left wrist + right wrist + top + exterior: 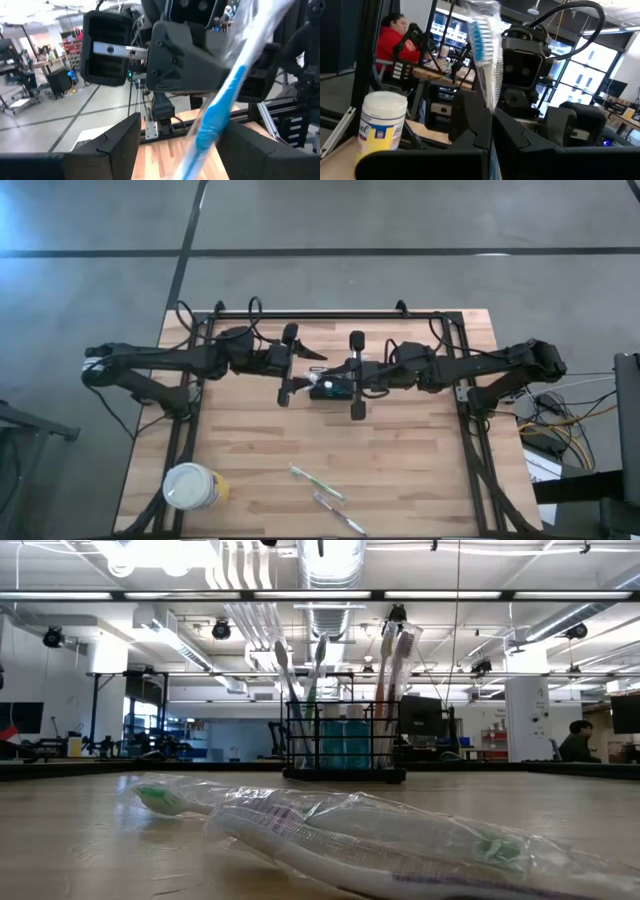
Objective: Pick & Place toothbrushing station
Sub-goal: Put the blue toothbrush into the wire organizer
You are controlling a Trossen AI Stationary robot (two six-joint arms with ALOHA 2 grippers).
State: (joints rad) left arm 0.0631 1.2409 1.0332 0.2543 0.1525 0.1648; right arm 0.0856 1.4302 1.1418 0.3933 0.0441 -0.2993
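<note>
Toothbrushing station (333, 389) at table (400, 470) centre, upright. Left gripper (290, 366) spread wide, just beside station. Right gripper (357, 375) clenched on wrapped toothbrush (485, 47) above station. Yellow cup (192, 486) well apart.

One toothbrushing station (333, 388) stands at the middle of the table (400, 470). Four toothbrushes stand upright in the toothbrushing station, counted in the low view: two toward one end (283, 690) and two toward the other (392, 665). Two wrapped toothbrushes (318, 483) lie loose on the table, well apart from the toothbrushing station, toward the near edge. One white-lidded yellow cup (193, 486) sits off from the toothbrushing station, near the same edge. Two arms flank the toothbrushing station, one on each side.
</note>
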